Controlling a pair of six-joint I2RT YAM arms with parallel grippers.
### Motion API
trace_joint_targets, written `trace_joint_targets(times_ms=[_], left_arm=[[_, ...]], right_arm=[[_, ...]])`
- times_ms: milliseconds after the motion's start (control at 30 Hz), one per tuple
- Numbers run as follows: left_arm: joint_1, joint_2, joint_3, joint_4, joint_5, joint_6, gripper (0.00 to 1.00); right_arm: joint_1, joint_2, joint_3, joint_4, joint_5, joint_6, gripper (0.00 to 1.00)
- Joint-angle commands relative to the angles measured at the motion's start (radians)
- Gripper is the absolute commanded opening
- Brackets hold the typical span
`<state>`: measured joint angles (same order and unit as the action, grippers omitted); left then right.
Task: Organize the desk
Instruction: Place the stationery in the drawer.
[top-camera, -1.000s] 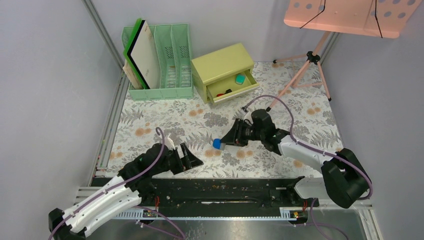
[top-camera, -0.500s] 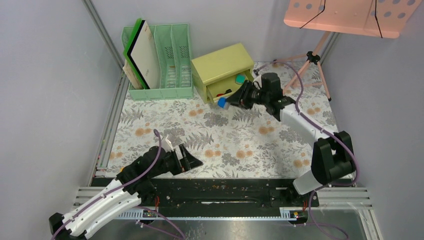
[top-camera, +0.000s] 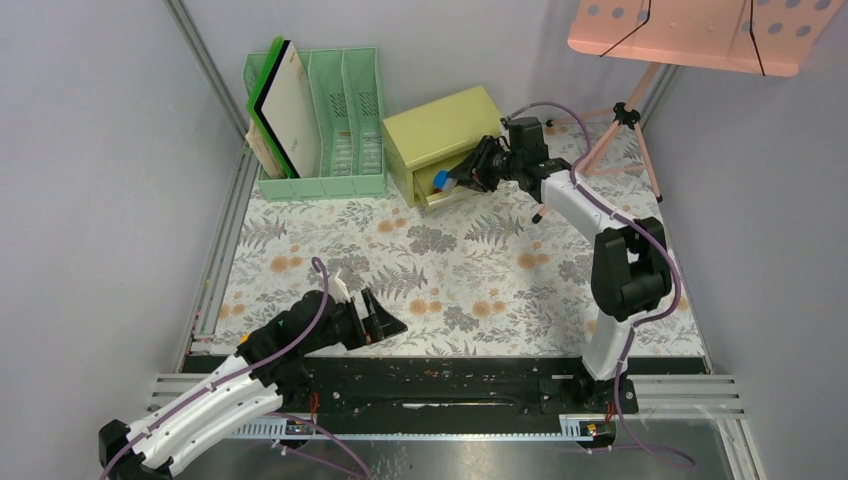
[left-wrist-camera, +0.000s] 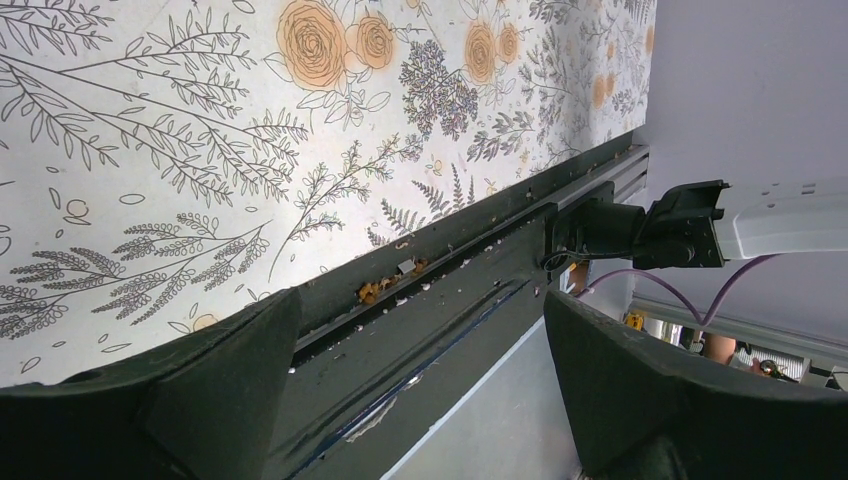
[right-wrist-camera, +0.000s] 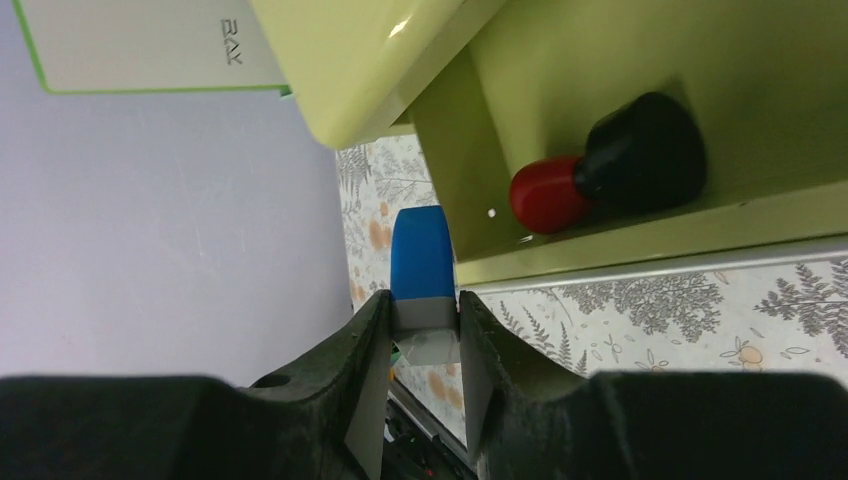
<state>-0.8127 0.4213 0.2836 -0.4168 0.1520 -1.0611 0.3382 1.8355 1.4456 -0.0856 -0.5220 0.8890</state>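
The pale desk (top-camera: 300, 250), printed with grey ferns and orange flowers, is filling the walled enclosure and carrying a small yellow-green drawer chest (top-camera: 440, 125) at its far edge. The right gripper (top-camera: 458, 180) is pinching a small blue-and-grey block (top-camera: 440, 180) just beside one end of the chest's open drawer (right-wrist-camera: 650, 235). The left gripper (top-camera: 385, 318) is hovering low near the desk's near edge, jaws spread wide, holding nothing.

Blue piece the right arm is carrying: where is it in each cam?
Top external: blue piece at upper centre, over the open drawer.
Left wrist: not in it.
Right wrist: centre, pinched in the right claw.
Shared landmark: the floral desk.
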Motion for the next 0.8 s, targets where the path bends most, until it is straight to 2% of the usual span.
trace_joint_targets(times_ms=[0,100,233,400,467,567,767], left_arm=[[-0.002,-0.001,0.011,0.042,0.010,0.023,0.94],[-0.002,-0.012,0.019,0.002,-0.009,0.025,0.94],[-0.003,-0.044,0.024,-0.033,-0.033,0.029,0.94],[-0.003,-0.067,0.014,-0.041,-0.039,0.015,0.94],[-0.002,-0.067,0.014,-0.045,-0.040,0.015,0.94],[-0.003,-0.068,0.018,-0.048,-0.045,0.020,0.93],[-0.003,-0.050,0.062,-0.105,-0.079,0.063,0.94]], right_arm=[[-0.014,0.042,0.074,-0.017,0.036,0.013,0.04],[-0.020,0.069,0.090,-0.017,0.047,0.007,0.12],[-0.026,0.080,0.099,-0.015,0.069,-0.010,0.35],[-0.031,0.047,0.086,-0.017,0.078,-0.035,0.70],[-0.031,0.019,0.068,-0.015,0.093,-0.050,0.79],[-0.031,-0.016,0.041,-0.014,0.102,-0.064,0.86],[-0.031,-0.069,-0.018,0.002,0.075,-0.071,0.84]])
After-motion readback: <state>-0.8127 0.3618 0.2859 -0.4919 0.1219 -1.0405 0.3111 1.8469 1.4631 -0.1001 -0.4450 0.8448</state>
